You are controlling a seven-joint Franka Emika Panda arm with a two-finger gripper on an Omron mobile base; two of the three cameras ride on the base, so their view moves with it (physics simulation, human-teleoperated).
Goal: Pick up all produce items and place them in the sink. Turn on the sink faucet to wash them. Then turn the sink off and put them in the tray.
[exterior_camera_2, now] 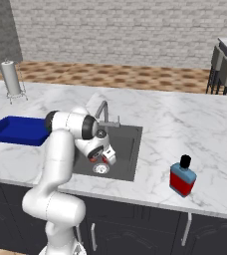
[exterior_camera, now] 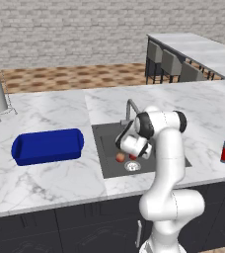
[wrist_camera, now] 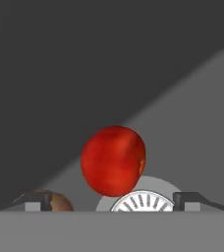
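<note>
The red tomato-like fruit (wrist_camera: pixel 113 160) sits in the middle of my hand view, just above the round silver drain (wrist_camera: pixel 142 201), with dark basin floor all around it. At about 8 o'clock from it, low in that view, I catch the edge of the orange-red apple-like fruit (wrist_camera: pixel 60 202). From the left base view both lie on the floor of the sink (exterior_camera: pixel 104 143), the apple-like one (exterior_camera: pixel 120 157) at 9 o'clock of the tomato-like one (exterior_camera: pixel 132 156), with the drain just in front of them.

My pincer (wrist_camera: pixel 113 201) stands spread wide; its two fingertips (wrist_camera: pixel 185 199) flank the tomato-like fruit without touching it, and it holds nothing. I judge both produce items are now in the basin, so the step in hand is backing out cleanly. I would lift straight up, without a sideways sweep that could nudge either fruit, and clear the basin rim before swinging.

The sink faucet (exterior_camera: pixel 129 107) rises at the back edge, at 12 o'clock of the fruit; I cannot make out its lever clearly, so I would approach slowly. The tray (exterior_camera: pixel 48 146) waits on the tabletop (exterior_camera: pixel 45 183) at 9 o'clock of the sink, close beside it.
</note>
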